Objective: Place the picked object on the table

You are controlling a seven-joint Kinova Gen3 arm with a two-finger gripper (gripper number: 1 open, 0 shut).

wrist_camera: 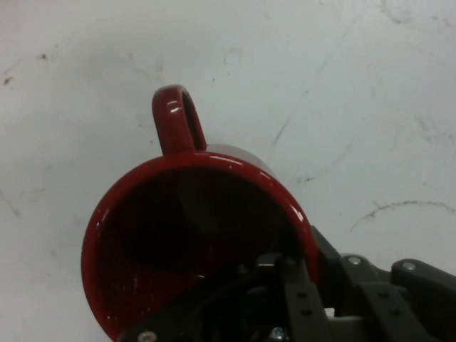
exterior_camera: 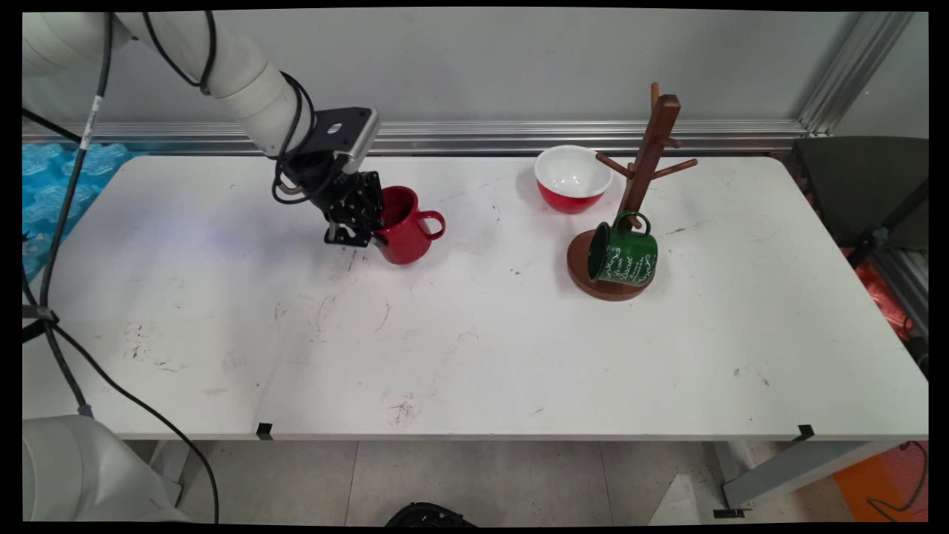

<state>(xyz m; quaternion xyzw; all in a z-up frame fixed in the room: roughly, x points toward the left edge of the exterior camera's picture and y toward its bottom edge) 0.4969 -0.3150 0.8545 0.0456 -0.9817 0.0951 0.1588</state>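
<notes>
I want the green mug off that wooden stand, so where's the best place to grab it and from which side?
Probably the green mug body or rim, approached from the table's near side: it hangs tilted by its handle on a peg of the wooden mug tree, mouth facing lower left, the post behind it.

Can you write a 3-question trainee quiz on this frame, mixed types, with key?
1. True or false: the gripper grips the red mug by its handle.
2. Where is the green mug? A) hanging from a top peg of the mug tree B) tipped on its side on the tree's base C) inside the bowl
3. Fill in: the red mug's handle points toward the picture's ____ in the main view.

Key
1. False: one finger is inside the mug and one outside, pinching the rim on the side away from the handle.
2. B
3. right
</notes>
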